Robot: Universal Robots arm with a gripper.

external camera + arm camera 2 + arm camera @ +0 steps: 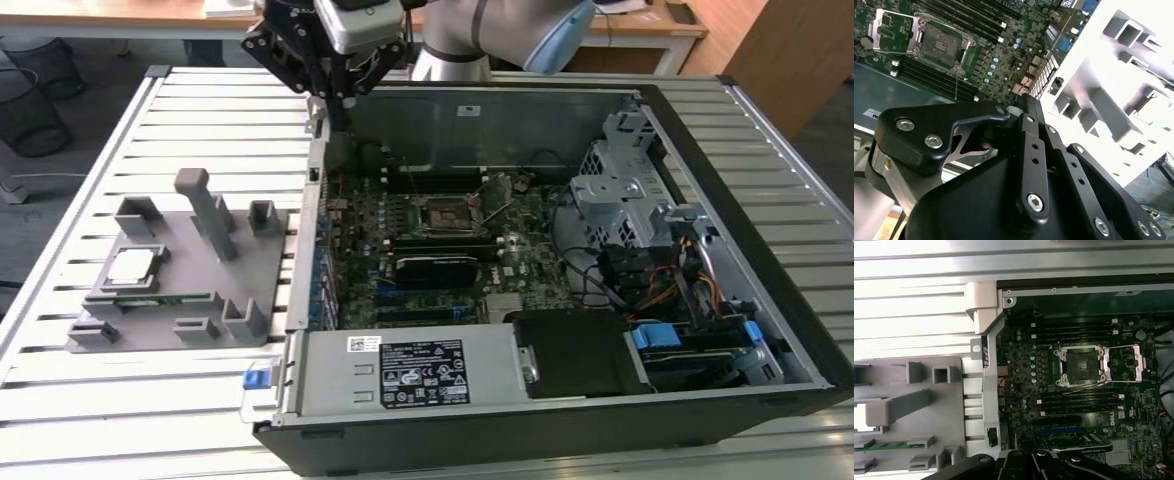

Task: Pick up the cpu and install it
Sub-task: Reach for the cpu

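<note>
Above the back-left corner of the open computer case [534,115], the gripper [334,95] hangs closed and empty, well apart from the cpu [134,265] lying on the grey holder [114,335] beside a green memory stick [147,298], with the case's side wall between.

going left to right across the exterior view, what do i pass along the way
cpu on the grey holder → tool, up at the case's edge → cpu socket on the board → metal drive cage
</note>
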